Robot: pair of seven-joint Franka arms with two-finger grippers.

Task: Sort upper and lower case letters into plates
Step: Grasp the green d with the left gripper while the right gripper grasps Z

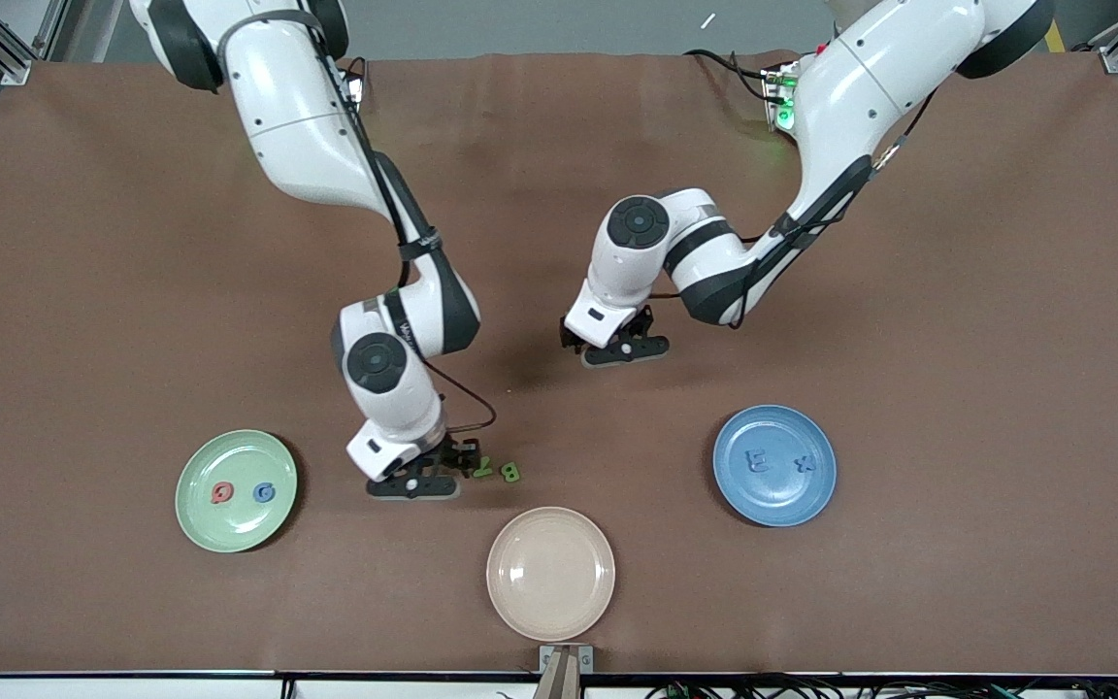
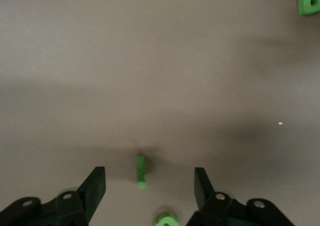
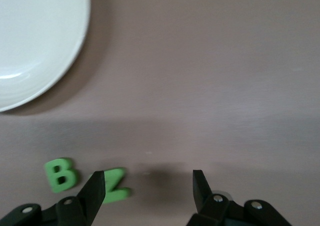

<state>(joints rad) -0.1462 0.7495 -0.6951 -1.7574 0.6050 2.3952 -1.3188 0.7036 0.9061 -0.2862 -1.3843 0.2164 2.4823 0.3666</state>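
The right gripper (image 1: 415,482), jaws open and empty, is hovering beside two green letters (image 1: 498,471) at nine o'clock of them; it should centre over one before closing. The left gripper (image 1: 623,349), also open, is moving mid-table. The green plate (image 1: 192,519) and blue plate (image 1: 816,495) are flanking.

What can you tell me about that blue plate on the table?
The blue plate is round, glossy and medium blue, ceramic by its look, with a raised rim around a shallow well. It lies flat, right way up, on the brown table cover toward the left arm's end. Two blue letters rest in its well: an E and an x, apart from each other. No claw touches it.
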